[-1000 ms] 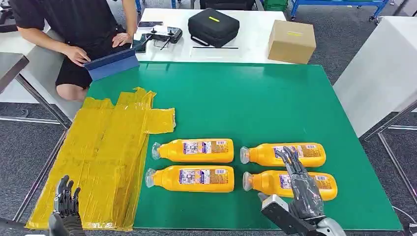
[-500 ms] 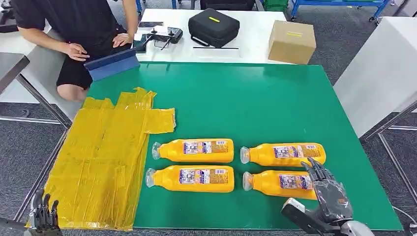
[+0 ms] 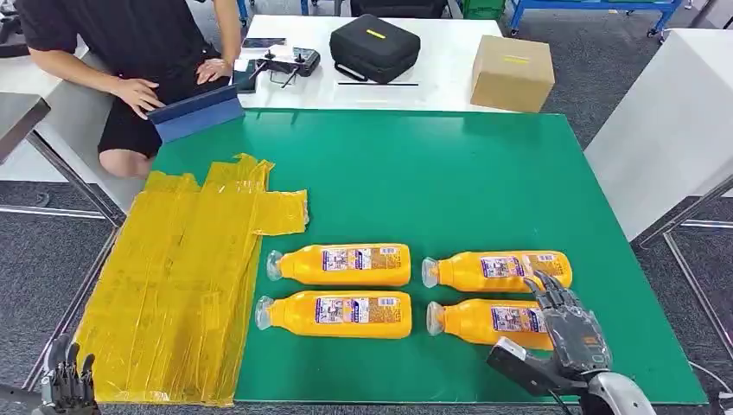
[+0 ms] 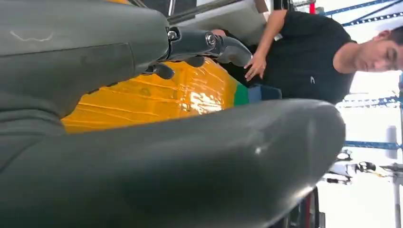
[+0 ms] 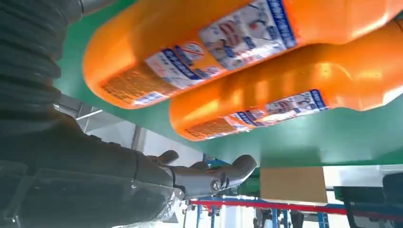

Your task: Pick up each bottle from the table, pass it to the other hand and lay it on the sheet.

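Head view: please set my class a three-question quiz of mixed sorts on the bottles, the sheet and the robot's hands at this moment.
1. How many orange bottles lie on the green table?
2. True or false: one bottle already lies on the yellow sheet.
3. Which bottle is the right hand nearest? A) near right bottle B) far left bottle C) near left bottle

Key
1. Four, in two rows of two.
2. False; the sheet is bare.
3. A; its fingers reach over that bottle's base end. The left hand hangs low by the sheet's near corner.
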